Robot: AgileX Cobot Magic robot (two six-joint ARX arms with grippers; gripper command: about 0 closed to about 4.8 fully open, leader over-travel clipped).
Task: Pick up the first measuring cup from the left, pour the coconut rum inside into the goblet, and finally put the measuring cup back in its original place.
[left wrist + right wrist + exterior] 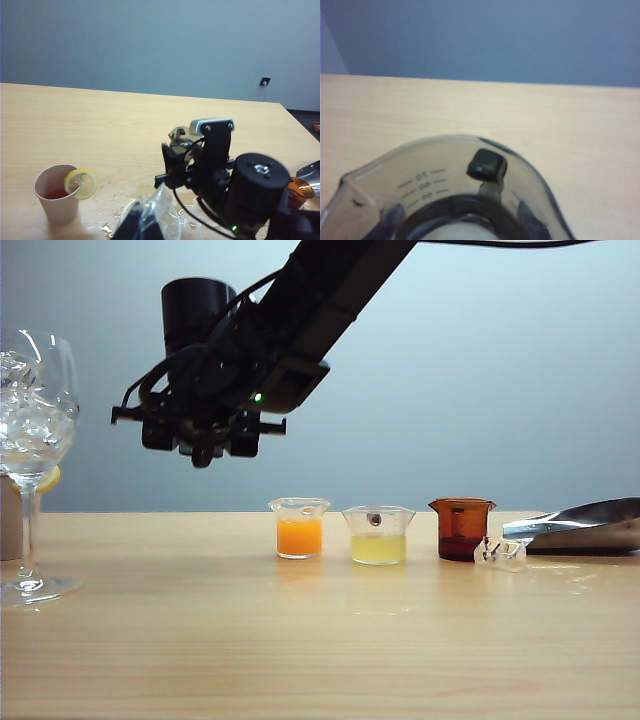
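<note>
My right gripper (pixel 205 440) hangs in the air to the right of the goblet (pixel 35 430) and about level with its bowl, shut on the measuring cup (pixel 455 175). The smoky grey cup with its printed scale fills the near part of the right wrist view, with a dark finger (pixel 390 220) on either side. The coconut rum cannot be made out in it. The goblet is tall and clear, holds ice and stands at the far left. In the left wrist view the right gripper (pixel 172 155) holds the cup (pixel 179 139) just beyond the goblet's rim (pixel 172 222). My left gripper (pixel 142 225) shows as dark fingers over that rim.
Three cups stand in a row: orange (pixel 299 528), pale yellow (pixel 378 535) and amber-brown (pixel 461 528). A small clear piece (pixel 499 553) and a metal scoop (pixel 580 525) lie at the right. A paper cup with a lemon slice (pixel 60 192) stands near the goblet, with spilled drops (pixel 112 227) around.
</note>
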